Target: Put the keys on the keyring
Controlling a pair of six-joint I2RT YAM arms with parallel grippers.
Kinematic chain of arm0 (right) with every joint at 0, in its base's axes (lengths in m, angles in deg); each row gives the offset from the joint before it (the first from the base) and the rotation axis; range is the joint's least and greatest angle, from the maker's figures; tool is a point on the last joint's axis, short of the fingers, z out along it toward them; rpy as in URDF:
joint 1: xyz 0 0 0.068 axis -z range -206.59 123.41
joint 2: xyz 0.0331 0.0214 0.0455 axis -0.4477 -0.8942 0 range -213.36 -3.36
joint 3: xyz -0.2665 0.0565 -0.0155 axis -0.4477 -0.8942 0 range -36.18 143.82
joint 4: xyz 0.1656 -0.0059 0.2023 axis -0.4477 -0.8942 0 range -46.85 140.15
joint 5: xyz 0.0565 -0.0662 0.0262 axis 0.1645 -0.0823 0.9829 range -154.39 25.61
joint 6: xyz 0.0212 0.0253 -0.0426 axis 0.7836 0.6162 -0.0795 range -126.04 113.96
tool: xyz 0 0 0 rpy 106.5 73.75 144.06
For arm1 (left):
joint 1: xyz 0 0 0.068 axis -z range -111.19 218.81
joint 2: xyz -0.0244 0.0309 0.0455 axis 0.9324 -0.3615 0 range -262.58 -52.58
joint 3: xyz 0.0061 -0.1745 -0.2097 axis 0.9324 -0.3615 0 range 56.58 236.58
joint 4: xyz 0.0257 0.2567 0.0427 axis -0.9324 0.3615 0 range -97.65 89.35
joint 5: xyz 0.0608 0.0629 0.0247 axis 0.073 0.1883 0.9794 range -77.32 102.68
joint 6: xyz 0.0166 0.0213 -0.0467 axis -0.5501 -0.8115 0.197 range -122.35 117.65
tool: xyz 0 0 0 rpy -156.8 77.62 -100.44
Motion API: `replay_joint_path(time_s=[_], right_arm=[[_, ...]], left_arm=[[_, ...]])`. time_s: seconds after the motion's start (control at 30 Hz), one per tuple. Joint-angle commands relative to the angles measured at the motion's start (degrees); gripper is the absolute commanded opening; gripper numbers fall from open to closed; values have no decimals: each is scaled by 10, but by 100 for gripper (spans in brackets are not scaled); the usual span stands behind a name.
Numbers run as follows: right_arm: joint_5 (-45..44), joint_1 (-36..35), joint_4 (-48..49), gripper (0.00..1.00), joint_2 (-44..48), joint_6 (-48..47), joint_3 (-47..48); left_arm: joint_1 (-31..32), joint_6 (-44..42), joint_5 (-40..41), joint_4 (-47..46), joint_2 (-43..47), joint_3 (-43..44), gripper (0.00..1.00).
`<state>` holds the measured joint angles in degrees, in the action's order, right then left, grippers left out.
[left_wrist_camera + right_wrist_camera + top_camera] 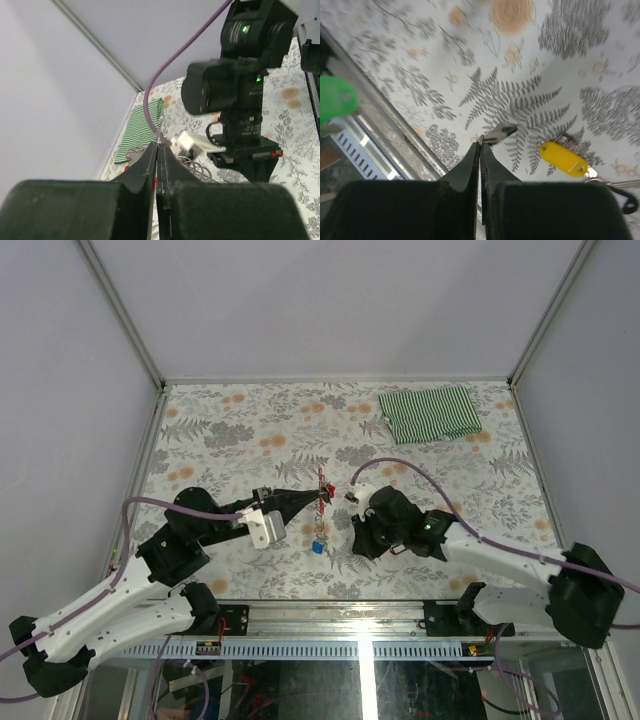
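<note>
In the top view my left gripper [316, 498] is shut on the keyring, pinching its red clip [324, 487]. The silver chain [318, 528] hangs down from the clip to a blue key [316, 547]. The left wrist view shows only a red sliver [156, 181] between the closed jaws, with silver rings [192, 167] just beyond them. My right gripper [481, 144] is shut on a small flat metal piece [499, 132] that sticks out past its tips. On the cloth to its right lies a yellow key [563, 158]. A green key [335, 97] shows at the left edge.
A green-striped cloth [430, 412] lies at the back right of the floral tabletop [230, 440]. The right arm [400, 525] crowds close to the left gripper. The table's front metal rail [385, 125] runs just past the right fingertips. A small black loop [630, 205] lies low on the right.
</note>
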<state>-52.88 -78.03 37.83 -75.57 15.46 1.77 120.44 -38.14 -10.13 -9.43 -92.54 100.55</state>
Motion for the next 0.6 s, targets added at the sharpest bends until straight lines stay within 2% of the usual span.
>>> replay_joint_path(time_s=[0.0, 0.27, 0.43, 0.5, 0.57], right_arm=[[-5, -2, 41, 0, 109, -77, 6], [-20, -2, 78, 0, 215, -198, 62], [-9, -2, 143, 0, 262, -263, 73], [26, -2, 173, 0, 279, -309, 68], [35, -2, 206, 0, 294, -317, 62]], left_arm=[[-3, 22, 12, -32, 5, 36, 0], [-4, 29, -13, -79, 3, 26, 0], [-3, -10, -49, -130, 9, 1, 0], [-3, -26, -54, -136, 6, 1, 0], [-4, -54, -48, -134, 2, 6, 0]])
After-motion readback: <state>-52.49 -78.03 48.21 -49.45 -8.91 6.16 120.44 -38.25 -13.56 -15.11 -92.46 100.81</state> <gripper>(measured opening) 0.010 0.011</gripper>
